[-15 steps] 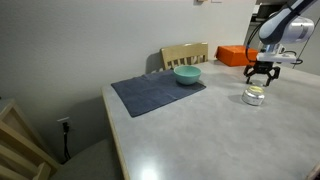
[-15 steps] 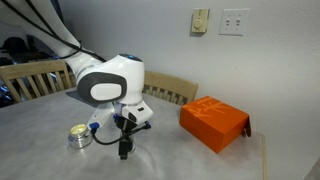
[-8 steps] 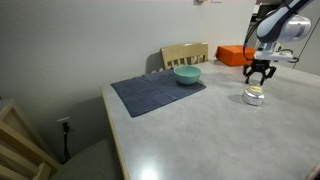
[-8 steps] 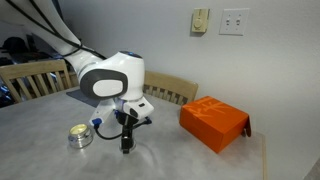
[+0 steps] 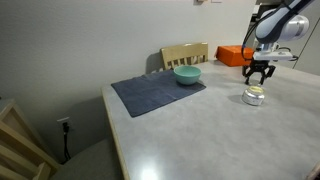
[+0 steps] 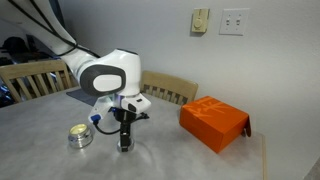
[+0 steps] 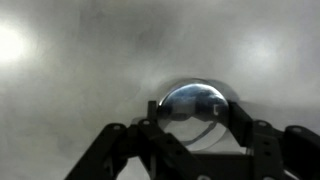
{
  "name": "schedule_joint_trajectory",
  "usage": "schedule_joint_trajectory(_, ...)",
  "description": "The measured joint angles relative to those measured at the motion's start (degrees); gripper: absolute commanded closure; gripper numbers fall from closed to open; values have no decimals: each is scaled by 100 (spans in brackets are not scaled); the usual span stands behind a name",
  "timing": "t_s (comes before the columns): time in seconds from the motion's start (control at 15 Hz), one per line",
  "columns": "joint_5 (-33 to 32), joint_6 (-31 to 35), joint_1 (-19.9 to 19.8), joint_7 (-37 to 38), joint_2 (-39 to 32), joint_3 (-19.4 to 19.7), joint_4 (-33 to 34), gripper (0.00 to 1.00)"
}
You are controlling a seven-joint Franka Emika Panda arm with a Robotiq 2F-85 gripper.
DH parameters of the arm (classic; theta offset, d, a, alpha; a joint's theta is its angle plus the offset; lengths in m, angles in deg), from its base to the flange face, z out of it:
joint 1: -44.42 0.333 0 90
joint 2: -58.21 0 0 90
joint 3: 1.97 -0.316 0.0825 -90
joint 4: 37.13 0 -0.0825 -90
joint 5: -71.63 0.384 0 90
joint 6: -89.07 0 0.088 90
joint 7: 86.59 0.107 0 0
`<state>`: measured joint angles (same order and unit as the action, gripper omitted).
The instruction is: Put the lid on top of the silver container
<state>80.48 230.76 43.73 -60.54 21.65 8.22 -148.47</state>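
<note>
In the wrist view the lid (image 7: 195, 105), a small shiny round dome, lies on the grey table between my two dark fingers, which press against its left and right sides. My gripper (image 7: 195, 128) is shut on it. In both exterior views the gripper (image 5: 260, 80) (image 6: 125, 143) points straight down with its tips at the table surface. The silver container (image 5: 254, 96) (image 6: 79, 135), a small squat shiny pot, stands on the table a short way beside the gripper, apart from it. The fingers mostly hide the lid in the first exterior view; in the second it shows as a small shiny piece just below their tips.
A teal bowl (image 5: 187, 74) sits on a dark grey mat (image 5: 157, 93) farther along the table. An orange box (image 5: 232, 55) (image 6: 214, 123) lies near the gripper. Wooden chairs (image 5: 185, 53) (image 6: 170, 90) stand at the table's far edge.
The fingers, spread wide a second ago, have come together around the lid. The arm has stayed almost in place beside the silver container.
</note>
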Motion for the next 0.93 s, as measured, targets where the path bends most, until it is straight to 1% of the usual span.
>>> schedule_joint_trajectory(0.27,-703,-370,468,271,293,111,-100,56)
schedule_joint_trajectory(0.47,-1110,-710,657,221,711,110,-271,56)
schedule_joint_trajectory(0.67,-1230,-1249,640,-314,1243,10,-417,56)
schedule_joint_trajectory(0.93,-1229,-2345,498,-1402,1860,-261,-421,56)
